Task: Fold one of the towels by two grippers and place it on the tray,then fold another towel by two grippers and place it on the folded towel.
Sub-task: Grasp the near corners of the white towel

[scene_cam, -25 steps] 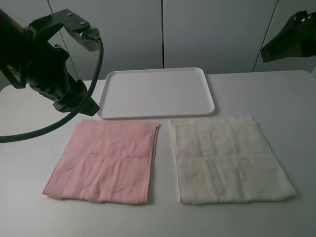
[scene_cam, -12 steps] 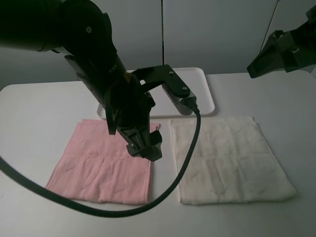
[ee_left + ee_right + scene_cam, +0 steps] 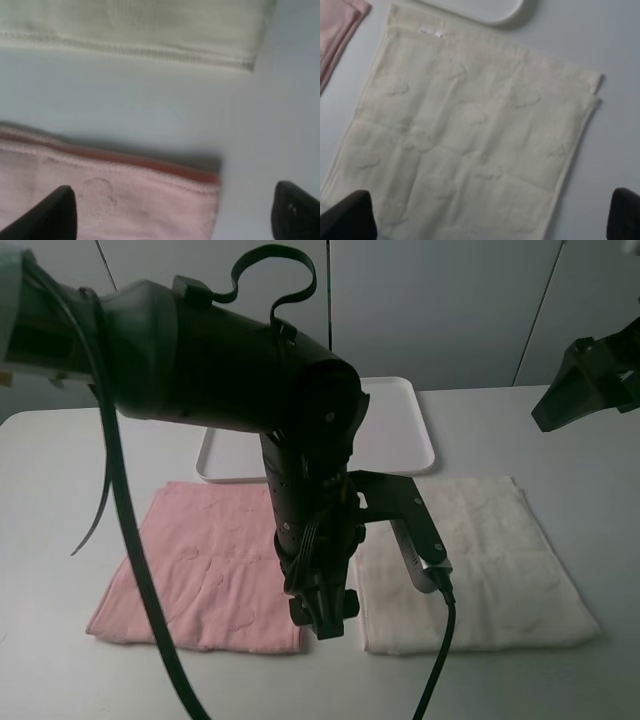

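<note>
Tray [image 3: 405, 435], white, at the far middle of the bench [image 3: 60, 460]. Pink towel [image 3: 200, 560] lies flat in front of it on the left and cream towel [image 3: 500, 560] flat on the right, with a narrow gap between them. Left end effector [image 3: 325, 620] is low over that gap at the towels' near edge; right end effector [image 3: 555, 408] is raised at far right.

Left wrist view: fingers wide apart, empty, above the pink towel's corner.

Right wrist view: fingers wide apart, empty, above the cream towel.
</note>
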`<state>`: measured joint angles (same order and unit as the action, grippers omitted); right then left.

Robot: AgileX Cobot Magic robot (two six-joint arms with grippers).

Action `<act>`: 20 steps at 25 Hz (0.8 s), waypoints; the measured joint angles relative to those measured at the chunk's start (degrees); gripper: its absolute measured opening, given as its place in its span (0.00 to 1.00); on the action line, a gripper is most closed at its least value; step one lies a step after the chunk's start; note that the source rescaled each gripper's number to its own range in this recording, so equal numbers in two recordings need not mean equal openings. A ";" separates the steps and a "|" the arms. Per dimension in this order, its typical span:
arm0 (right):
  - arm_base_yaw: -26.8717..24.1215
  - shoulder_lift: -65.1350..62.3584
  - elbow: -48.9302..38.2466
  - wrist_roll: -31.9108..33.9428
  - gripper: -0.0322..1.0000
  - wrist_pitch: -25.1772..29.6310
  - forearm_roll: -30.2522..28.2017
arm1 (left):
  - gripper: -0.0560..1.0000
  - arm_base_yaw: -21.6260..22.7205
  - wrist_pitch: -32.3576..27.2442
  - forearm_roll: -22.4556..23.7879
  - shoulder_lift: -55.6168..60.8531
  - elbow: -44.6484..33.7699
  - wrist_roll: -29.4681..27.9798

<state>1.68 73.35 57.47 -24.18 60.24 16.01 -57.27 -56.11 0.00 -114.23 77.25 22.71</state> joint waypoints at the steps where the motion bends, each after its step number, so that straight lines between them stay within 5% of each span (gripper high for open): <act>1: 0.00 0.00 0.00 0.00 1.00 0.00 -0.70 | 1.00 -0.46 0.25 0.00 -0.29 0.00 0.00; 20: 0.00 5.74 0.00 0.73 1.00 2.51 -3.27 | 0.99 -7.75 6.50 0.00 -5.91 0.29 1.70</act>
<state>1.68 79.10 57.47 -23.45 62.74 12.74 -65.02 -49.60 0.00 -120.14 77.54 24.41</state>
